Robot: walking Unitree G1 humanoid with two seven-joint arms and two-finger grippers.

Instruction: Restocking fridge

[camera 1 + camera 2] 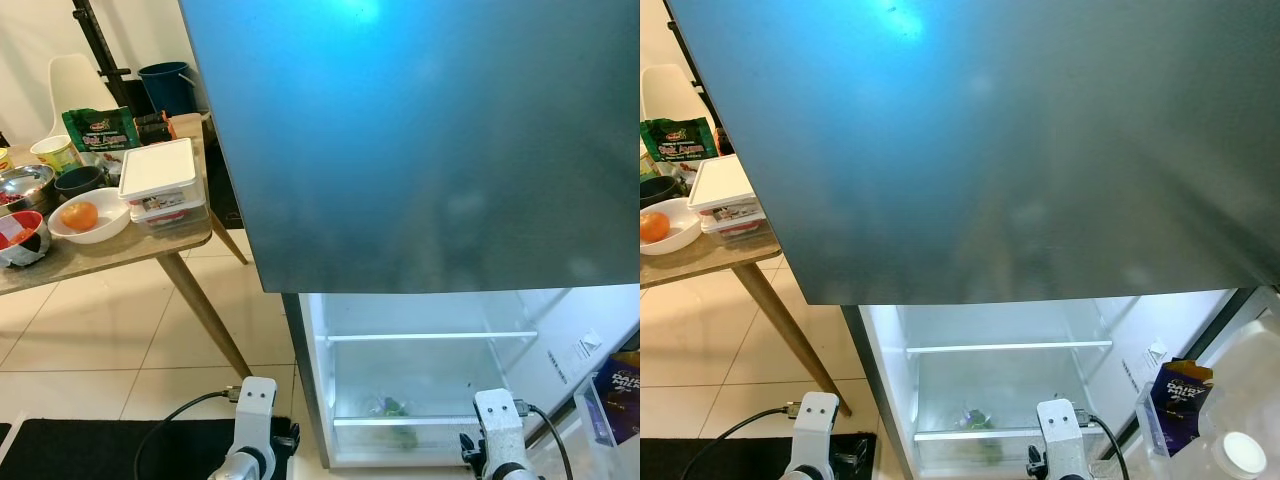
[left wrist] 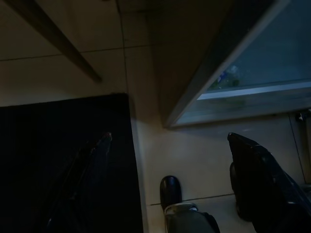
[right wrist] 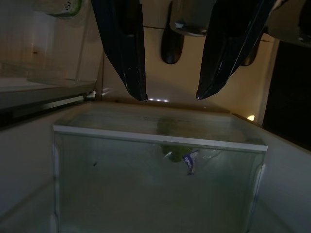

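We hang both arms low before the open fridge (image 1: 420,380); left gripper (image 2: 170,145) and right gripper (image 3: 170,97) have fingers spread, holding nothing. Greens (image 3: 177,153) lie in the drawer.

One fridge (image 1: 420,150), one table (image 1: 120,250), two glass shelves (image 1: 430,337).

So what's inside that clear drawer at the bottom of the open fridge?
Through the clear plastic drawer shows one bag of green vegetables with a small label. The frosted front blurs it, so the exact kind and anything behind stay hidden.
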